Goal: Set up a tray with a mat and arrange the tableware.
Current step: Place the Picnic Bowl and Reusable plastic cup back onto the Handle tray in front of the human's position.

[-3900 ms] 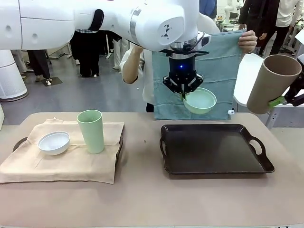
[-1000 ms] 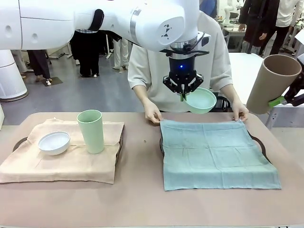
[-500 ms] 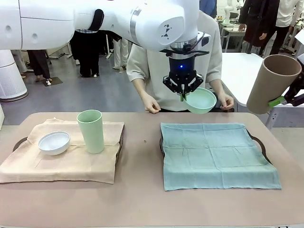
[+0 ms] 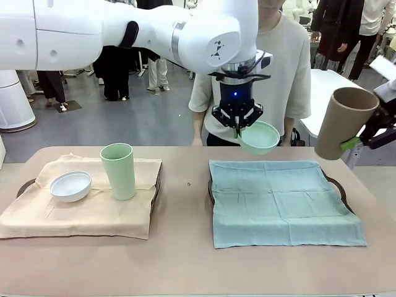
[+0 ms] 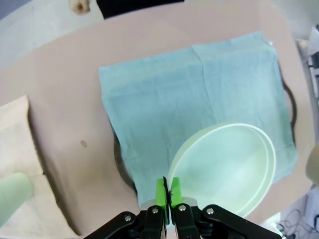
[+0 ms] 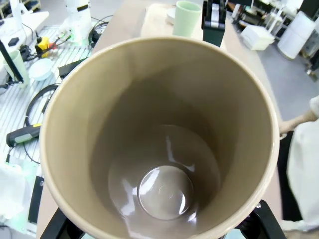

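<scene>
Two pieces of tableware held in the air, two more resting on the left tray.

Left gripper (image 4: 237, 128) pinches the rim of the mint green bowl (image 4: 260, 137) above the far edge of the teal mat (image 4: 284, 201), which covers the dark tray (image 4: 337, 183). Right gripper (image 4: 359, 137) clasps the tan-brown cup (image 4: 342, 122), tilted, off the table's right end; its fingers seem to straddle the cup's body from outside, though they are mostly hidden. White bowl (image 4: 70, 185) and pale green cup (image 4: 119, 170) stand side by side on the beige cloth (image 4: 86, 213). A person (image 4: 272, 74) stands behind the table.
</scene>
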### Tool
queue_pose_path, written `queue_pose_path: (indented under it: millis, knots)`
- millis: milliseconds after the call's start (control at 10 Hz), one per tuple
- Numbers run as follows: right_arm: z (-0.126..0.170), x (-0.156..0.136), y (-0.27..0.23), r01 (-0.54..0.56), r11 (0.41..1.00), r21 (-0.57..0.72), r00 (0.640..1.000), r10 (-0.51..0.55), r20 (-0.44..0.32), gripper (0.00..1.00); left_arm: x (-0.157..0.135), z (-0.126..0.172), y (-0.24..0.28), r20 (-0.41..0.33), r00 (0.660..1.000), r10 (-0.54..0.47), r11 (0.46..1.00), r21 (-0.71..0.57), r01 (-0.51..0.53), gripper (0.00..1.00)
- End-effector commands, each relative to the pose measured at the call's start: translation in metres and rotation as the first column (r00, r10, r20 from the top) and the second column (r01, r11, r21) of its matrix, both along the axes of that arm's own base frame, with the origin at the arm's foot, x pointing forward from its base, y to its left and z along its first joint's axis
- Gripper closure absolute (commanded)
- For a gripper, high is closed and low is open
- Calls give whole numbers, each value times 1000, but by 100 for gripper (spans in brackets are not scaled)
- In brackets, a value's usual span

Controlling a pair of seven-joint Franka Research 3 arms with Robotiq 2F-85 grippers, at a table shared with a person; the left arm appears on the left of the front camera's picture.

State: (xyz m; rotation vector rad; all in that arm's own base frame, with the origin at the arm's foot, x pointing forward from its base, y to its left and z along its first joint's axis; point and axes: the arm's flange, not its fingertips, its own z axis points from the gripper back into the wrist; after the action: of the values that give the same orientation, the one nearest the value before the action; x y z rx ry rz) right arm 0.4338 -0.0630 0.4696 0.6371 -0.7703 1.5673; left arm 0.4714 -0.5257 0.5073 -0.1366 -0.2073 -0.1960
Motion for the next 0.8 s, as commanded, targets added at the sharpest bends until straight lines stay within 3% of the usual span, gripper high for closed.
queue_pose_path:
  millis: [0,300,400,500,600,700]
  knots:
    - [-23,36,9,-8,999,42,998,11,-69,19,13,-27,2,-64,997,-51,998,-31,49,96]
    - [-64,53,15,-12,996,94,987,27,-158,19,22,-66,1,-132,990,-57,998,-41,52,96]
    - [-67,53,13,-4,996,93,988,19,-153,19,22,-70,2,-131,991,-32,999,-39,27,96]
    - [-61,50,9,48,999,-2,991,-48,-128,19,21,-67,1,-115,993,-24,999,-45,19,96]
    - [-76,50,17,-12,998,68,987,22,-158,19,23,-77,-1,-125,991,-39,999,-13,38,96]
    - [-76,50,17,-12,998,68,987,22,-158,19,23,-77,-1,-125,991,-39,999,-13,38,96]
